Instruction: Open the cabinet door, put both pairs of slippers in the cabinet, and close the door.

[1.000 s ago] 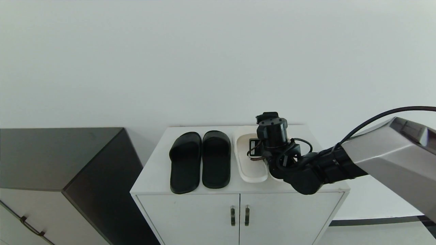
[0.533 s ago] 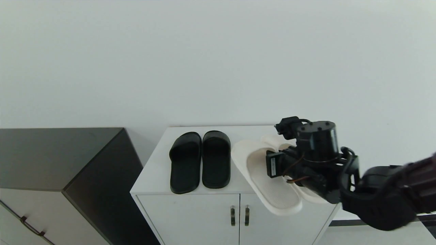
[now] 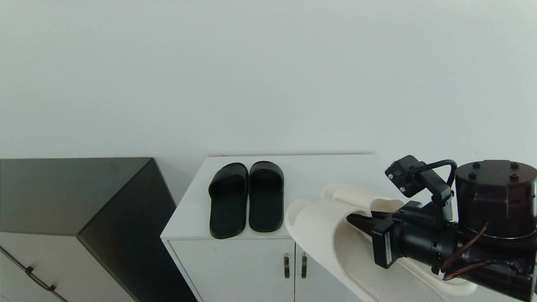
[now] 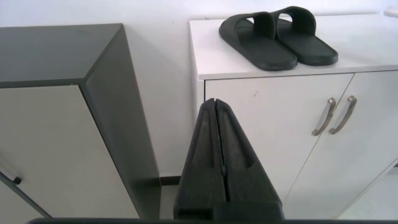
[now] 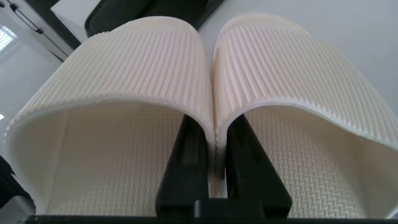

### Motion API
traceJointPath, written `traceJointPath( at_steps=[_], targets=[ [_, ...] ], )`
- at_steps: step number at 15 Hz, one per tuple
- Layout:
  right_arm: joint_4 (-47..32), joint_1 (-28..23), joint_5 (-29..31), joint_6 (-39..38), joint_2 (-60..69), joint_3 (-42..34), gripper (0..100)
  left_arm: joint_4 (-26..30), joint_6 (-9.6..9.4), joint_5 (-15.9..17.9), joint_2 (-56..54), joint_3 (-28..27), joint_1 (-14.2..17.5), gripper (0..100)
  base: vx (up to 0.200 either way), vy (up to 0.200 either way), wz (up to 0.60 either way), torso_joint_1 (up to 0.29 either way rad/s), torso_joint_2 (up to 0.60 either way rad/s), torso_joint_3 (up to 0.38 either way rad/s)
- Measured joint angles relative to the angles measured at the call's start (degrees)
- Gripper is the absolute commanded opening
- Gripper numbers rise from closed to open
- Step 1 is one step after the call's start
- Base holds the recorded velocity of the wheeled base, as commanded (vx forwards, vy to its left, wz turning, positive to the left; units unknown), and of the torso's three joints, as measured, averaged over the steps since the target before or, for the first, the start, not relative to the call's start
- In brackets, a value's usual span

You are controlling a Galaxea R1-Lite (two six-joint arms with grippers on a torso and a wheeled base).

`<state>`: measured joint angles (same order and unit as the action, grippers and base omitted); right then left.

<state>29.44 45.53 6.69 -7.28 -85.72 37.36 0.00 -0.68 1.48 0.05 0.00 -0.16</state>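
My right gripper (image 3: 356, 220) is shut on the pair of white ribbed slippers (image 3: 327, 226), held in the air in front of the white cabinet (image 3: 331, 167), off its right front corner. In the right wrist view its fingers (image 5: 186, 155) pinch the inner sides of both white slippers (image 5: 149, 81) together. The black slippers (image 3: 246, 199) lie side by side on the cabinet top, toward its left. Both cabinet doors are closed, with handles (image 3: 293, 265) at the middle. My left gripper (image 4: 215, 102) is shut on nothing, low and in front of the cabinet's (image 4: 261, 112) left side, below the black slippers (image 4: 278, 38).
A dark-topped cabinet (image 3: 75, 193) stands just left of the white one, with a narrow gap between them. A plain white wall runs behind both. The right half of the white cabinet's top is bare.
My right gripper lifted the white slippers off the cabinet top and carried them toward me and to the right. The black slippers stayed put.
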Motion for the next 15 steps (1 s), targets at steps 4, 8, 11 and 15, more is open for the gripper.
traceJointPath(
  at_steps=[4, 8, 11, 15],
  targets=[
    [0.2, 0.0, -1.0, 0.3, 0.9, -1.1, 0, 0.0, 0.15, 0.0, 0.0, 0.0, 0.0, 0, -0.2, 0.0, 0.0, 0.004, 0.0, 0.001],
    [0.3, 0.0, -1.3, 2.3, 1.1, -2.0, 0, 0.0, 0.15, 0.0, 0.0, 0.0, 0.0, 0, -0.1, 0.0, 0.0, -0.005, 0.0, 0.001],
    [0.4, 0.2, -1.4, 2.3, 1.0, -2.2, 0, 0.0, 0.15, 0.0, 0.0, 0.0, -0.1, 0, 0.0, 0.0, 0.0, 0.0, 0.0, 0.0],
    [0.3, 0.1, -1.8, 2.4, 0.8, -2.5, 0, 0.0, 0.15, 0.0, 0.0, 0.0, 0.0, 0, 0.0, 0.0, 0.0, 0.0, 0.0, 0.0]
  ],
)
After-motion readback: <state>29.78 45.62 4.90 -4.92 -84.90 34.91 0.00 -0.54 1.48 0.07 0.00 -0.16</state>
